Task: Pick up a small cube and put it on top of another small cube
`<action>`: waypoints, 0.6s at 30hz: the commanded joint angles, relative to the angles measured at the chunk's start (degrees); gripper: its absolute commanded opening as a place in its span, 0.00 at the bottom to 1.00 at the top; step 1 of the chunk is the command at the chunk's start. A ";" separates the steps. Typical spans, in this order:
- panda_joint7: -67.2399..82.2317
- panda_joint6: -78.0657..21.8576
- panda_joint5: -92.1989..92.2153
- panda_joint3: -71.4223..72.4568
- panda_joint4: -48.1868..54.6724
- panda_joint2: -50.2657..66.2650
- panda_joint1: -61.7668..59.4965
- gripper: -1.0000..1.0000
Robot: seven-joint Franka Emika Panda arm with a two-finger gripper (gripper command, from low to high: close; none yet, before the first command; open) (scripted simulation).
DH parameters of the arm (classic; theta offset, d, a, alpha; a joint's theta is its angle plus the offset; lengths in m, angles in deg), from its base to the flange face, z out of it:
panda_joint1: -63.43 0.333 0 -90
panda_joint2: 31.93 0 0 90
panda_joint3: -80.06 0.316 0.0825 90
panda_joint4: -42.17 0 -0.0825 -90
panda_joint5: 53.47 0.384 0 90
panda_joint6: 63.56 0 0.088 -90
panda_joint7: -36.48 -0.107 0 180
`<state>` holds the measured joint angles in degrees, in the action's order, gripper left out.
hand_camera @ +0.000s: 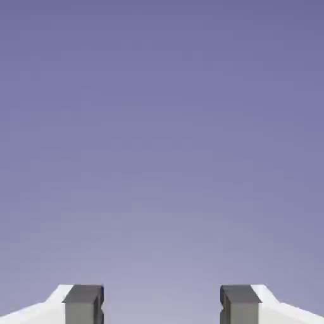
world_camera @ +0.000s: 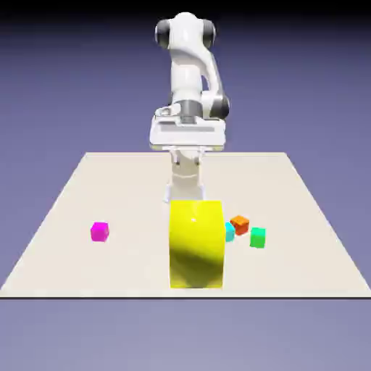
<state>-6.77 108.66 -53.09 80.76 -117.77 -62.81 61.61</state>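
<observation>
Hand view: only plain blue-violet backdrop is showing past the two grey finger tips (hand_camera: 83, 302); no table or cube is appearing there. The two-finger gripper (hand_camera: 162, 305) is standing released, jaws apart with nothing between them.

Exterior view: the tall glossy yellow block (world_camera: 196, 245) is standing in front of the white arm (world_camera: 187, 80), hiding part of a small cyan cube (world_camera: 229, 231), of which only a sliver is peeking out at the block's right edge. The gripper's fingers are hard to make out here; the wide white hand bar (world_camera: 188, 133) is sitting high above the table.

The small plain magenta cube (world_camera: 99, 231) is resting flat on the pale beige table (world_camera: 65, 217), turned slightly so one corner edge is facing the camera; being a cube, it is offering no long axis. It is lying well apart from the gripper, off toward the exterior view's left, alone.

A small orange cube (world_camera: 240, 224) and a small green cube (world_camera: 257, 237) are sitting near each other just right of the yellow block.
</observation>
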 commanded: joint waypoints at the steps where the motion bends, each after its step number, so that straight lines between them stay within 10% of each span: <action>1: -0.66 -1.49 0.32 0.58 0.88 1.47 -2.08 0.50; 18: -11.82 -26.75 5.70 10.38 15.88 26.47 -37.38 0.50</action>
<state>-18.59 81.91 -47.39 91.13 -101.89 -36.34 23.66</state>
